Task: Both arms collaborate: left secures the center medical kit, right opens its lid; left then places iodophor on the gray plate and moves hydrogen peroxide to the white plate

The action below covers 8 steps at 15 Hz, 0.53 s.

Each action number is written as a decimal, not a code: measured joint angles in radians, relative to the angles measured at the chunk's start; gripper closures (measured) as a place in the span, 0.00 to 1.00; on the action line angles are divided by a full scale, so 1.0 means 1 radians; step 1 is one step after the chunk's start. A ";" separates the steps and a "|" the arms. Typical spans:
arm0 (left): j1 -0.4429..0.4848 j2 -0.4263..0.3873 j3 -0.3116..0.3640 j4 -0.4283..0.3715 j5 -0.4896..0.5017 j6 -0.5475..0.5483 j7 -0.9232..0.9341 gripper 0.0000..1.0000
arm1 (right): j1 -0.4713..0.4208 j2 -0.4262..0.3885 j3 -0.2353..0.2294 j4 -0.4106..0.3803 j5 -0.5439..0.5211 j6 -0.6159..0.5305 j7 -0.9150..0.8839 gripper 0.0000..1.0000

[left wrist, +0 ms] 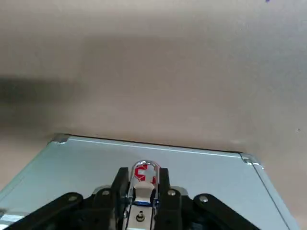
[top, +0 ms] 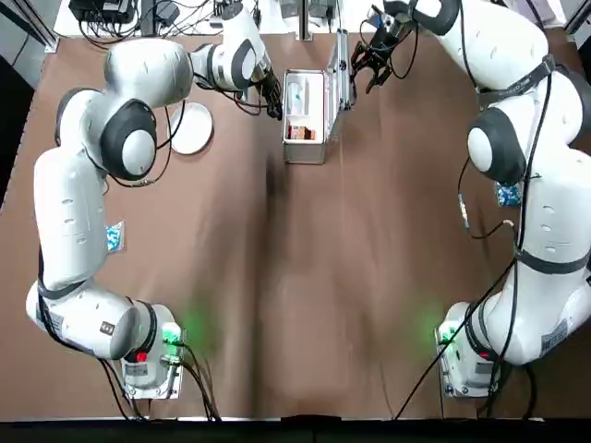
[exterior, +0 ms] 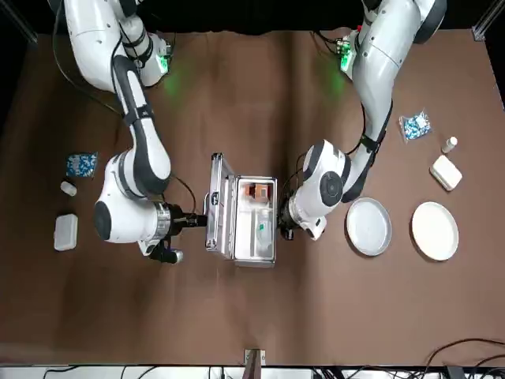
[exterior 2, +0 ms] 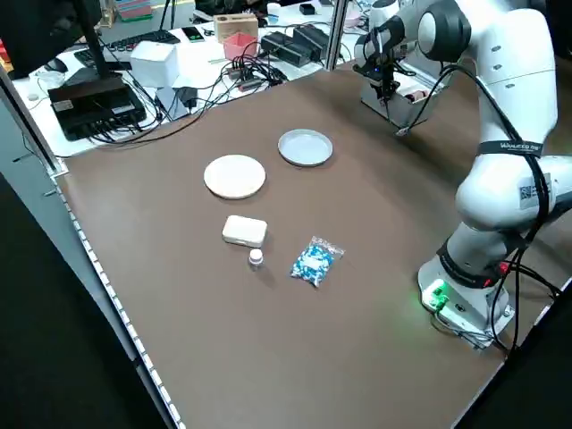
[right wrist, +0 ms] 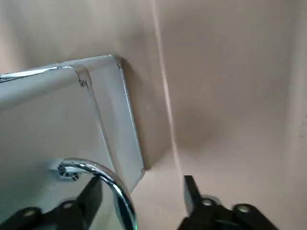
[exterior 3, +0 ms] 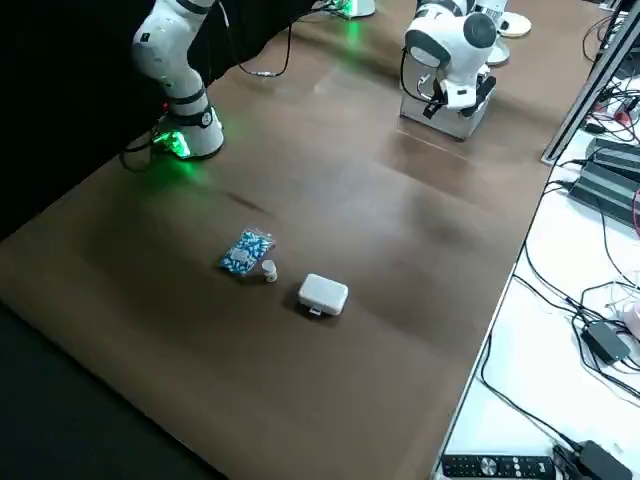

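Medical kit [top: 306, 152] stands near the table's far edge; clock directions refer to the top view, centered on the kit, twelve pointing away from the arm bases. Lid [exterior: 218, 207] stands open at three o'clock. Left gripper [left wrist: 142, 191], at nine o'clock, is clamped on the kit's clasp [left wrist: 145, 177]. Right gripper [right wrist: 144, 189], at two o'clock, has its fingers apart, with the curved handle [right wrist: 112, 179] passing between them.

Step in hand, as judged: finish the lid opening.
1. Maintain the left clamp and keep the kit flat.
2. Confirm that the lid rests stably before backing the right gripper off along the handle's opening. A sideways exit could hook the handle and drag the kit.
3. Release the left side last, then lift clear of the wall before reaching in. The brown item [exterior: 257, 191], probably iodophor, lies at the six o'clock end; the pale bottle [exterior: 263, 229], probably peroxide, lies nearer twelve.

Clearance: caution toward twelve, where the table edge and frame post [top: 303, 20] are near. Open room lies toward six. Carry toward nine, over the gray plate [exterior: 368, 227], with the white plate [exterior: 435, 231] beyond.
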 joint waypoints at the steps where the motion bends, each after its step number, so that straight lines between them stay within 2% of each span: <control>1: 0.000 0.000 0.000 0.000 0.000 0.000 0.000 0.70 | -0.009 0.000 0.000 0.000 0.018 -0.013 0.000 0.17; 3: 0.000 0.000 0.000 0.000 0.001 -0.001 0.000 0.69 | -0.026 0.000 0.000 0.001 0.036 -0.030 -0.001 0.13; 4: 0.000 0.000 0.000 0.000 0.002 -0.001 0.000 0.65 | -0.031 0.000 0.000 0.002 0.038 -0.044 -0.001 0.07; 5: -0.001 0.000 0.000 0.000 0.010 -0.002 0.000 0.57 | -0.035 0.000 0.000 0.005 0.040 -0.055 -0.002 0.03; 8: -0.001 0.000 0.000 0.000 0.029 -0.005 0.000 0.30 | -0.048 0.000 -0.001 0.018 0.041 -0.063 -0.002 0.02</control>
